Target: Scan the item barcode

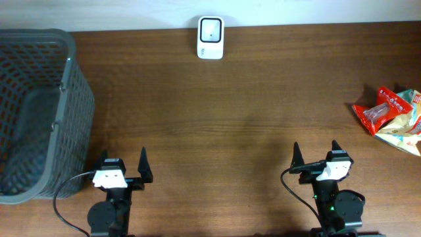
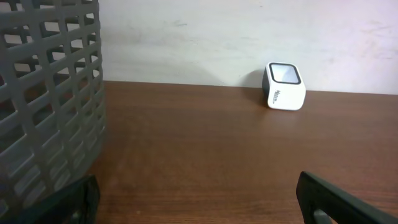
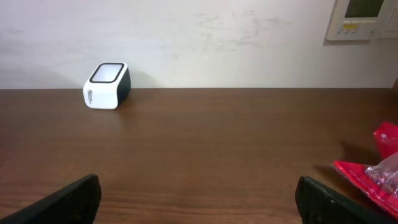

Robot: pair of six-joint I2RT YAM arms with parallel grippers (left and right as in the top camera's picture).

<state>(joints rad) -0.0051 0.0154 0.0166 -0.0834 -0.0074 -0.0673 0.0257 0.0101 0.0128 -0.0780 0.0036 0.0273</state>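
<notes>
A white barcode scanner (image 1: 210,38) with a dark glass top stands at the table's far edge, centre; it also shows as a scanner (image 2: 285,86) in the left wrist view and a scanner (image 3: 107,86) in the right wrist view. Red and yellow snack packets (image 1: 389,118) lie at the right edge, with a red packet corner (image 3: 379,176) low right in the right wrist view. My left gripper (image 1: 123,166) is open near the front edge, nothing between its fingers. My right gripper (image 1: 315,156) is open too, left of the packets.
A grey plastic mesh basket (image 1: 36,112) fills the left side of the table, close beside my left gripper; its wall (image 2: 50,99) looms at the left of the left wrist view. A white wall runs behind the table.
</notes>
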